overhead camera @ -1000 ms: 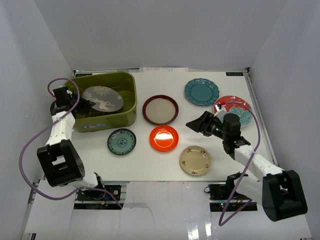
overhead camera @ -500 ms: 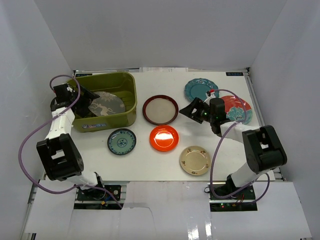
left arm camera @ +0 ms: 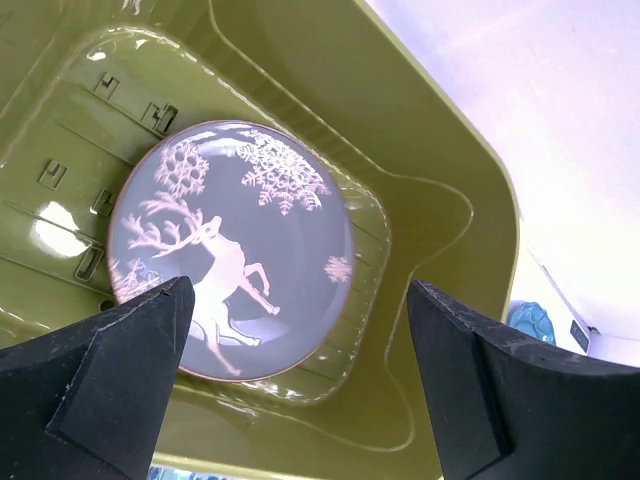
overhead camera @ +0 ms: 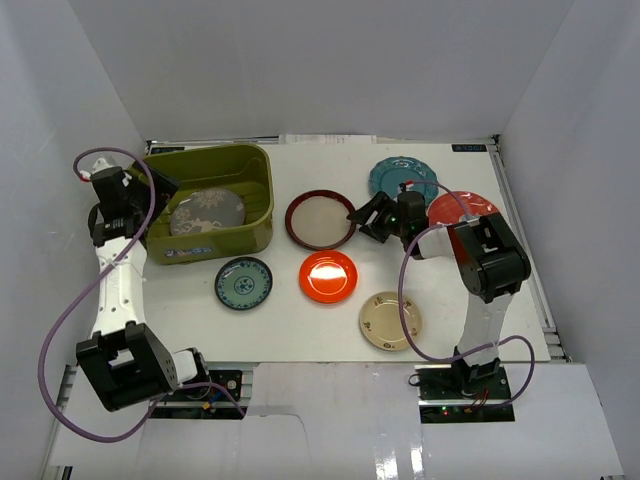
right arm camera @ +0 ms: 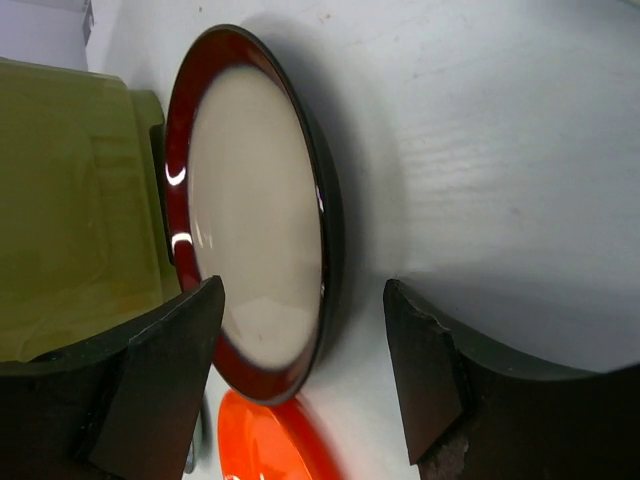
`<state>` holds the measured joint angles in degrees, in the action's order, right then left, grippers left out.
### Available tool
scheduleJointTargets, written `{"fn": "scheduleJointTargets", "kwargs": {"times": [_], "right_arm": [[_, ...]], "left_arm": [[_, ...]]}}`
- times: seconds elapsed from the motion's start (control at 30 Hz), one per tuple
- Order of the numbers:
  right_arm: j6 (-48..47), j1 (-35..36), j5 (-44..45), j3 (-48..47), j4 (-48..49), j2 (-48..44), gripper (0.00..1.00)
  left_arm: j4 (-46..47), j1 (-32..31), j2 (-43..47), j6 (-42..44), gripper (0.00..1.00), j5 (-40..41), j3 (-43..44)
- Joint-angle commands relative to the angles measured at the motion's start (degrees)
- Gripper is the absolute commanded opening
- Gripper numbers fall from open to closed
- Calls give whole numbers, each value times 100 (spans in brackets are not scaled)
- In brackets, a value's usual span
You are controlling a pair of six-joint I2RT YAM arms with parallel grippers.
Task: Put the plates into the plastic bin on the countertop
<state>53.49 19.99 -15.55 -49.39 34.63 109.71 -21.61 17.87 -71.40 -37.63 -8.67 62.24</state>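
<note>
The grey deer plate [overhead camera: 205, 212] [left arm camera: 235, 245] lies flat on the slotted bottom of the olive plastic bin [overhead camera: 255, 215] [left arm camera: 440, 230]. My left gripper [overhead camera: 162, 188] [left arm camera: 300, 330] hangs open above the bin's left end, holding nothing. My right gripper [overhead camera: 362, 218] [right arm camera: 300, 350] is open, its jaws straddling the right rim of the dark-red-rimmed beige plate [overhead camera: 320, 219] [right arm camera: 255, 220] without clamping it. On the countertop [overhead camera: 290, 330] lie the scalloped teal plate [overhead camera: 403, 180], the red plate [overhead camera: 470, 208] partly under the right arm, the orange-red plate [overhead camera: 329, 276] [right arm camera: 270, 445], the cream-gold plate [overhead camera: 390, 320] and the small teal plate [overhead camera: 244, 283].
White walls [overhead camera: 60, 120] close in the countertop on the left, back and right. The bin stands at the back left corner, close to the left wall. Purple cables [overhead camera: 60, 290] loop off both arms.
My left gripper opened and let go of the deer plate, which dropped flat into the bin; that arm drew back left. My right arm swung left to the beige plate and its jaws narrowed slightly.
</note>
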Motion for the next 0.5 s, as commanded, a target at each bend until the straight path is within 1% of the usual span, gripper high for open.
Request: {"fn": "scheduleJointTargets", "kwargs": {"times": [0.0, 0.07, 0.1, 0.13, 0.2, 0.23, 0.27, 0.3, 0.33, 0.37, 0.43, 0.47], "right_arm": [[293, 119, 140, -247, 307, 366, 71], [389, 172, 123, -361, 377, 489, 69], [416, 198, 105, -422, 378, 603, 68], [434, 242, 105, -562, 343, 665, 67], [486, 277, 114, -686, 264, 814, 61], [521, 304, 122, -730, 263, 850, 59], [556, 304, 131, -756, 272, 868, 51], [661, 295, 157, -739, 316, 868, 46], [688, 286, 158, -739, 316, 859, 41], [697, 278, 192, -739, 325, 833, 31], [654, 269, 271, -722, 316, 649, 22], [645, 260, 324, -713, 307, 491, 11]], "left_arm": [[-81, -20, 20, 45, 98, 50, -221], [-46, -20, 64, 1, 98, -178, -230], [-19, -29, 99, 1, 98, -527, -143], [7, -107, 117, 10, 98, -679, -63], [-10, -335, 126, 149, 98, -908, 286], [-19, -693, 152, 194, 98, -944, 419], [-19, -897, 161, 255, 98, -953, 551], [-115, -1378, 109, 378, 98, -953, 814], [-185, -1626, 56, 431, 98, -944, 947], [-221, -1872, 12, 466, 98, -944, 1044], [-344, -2443, -119, 528, 98, -996, 1254], [-370, -2594, -155, 546, 98, -979, 1299]]}}
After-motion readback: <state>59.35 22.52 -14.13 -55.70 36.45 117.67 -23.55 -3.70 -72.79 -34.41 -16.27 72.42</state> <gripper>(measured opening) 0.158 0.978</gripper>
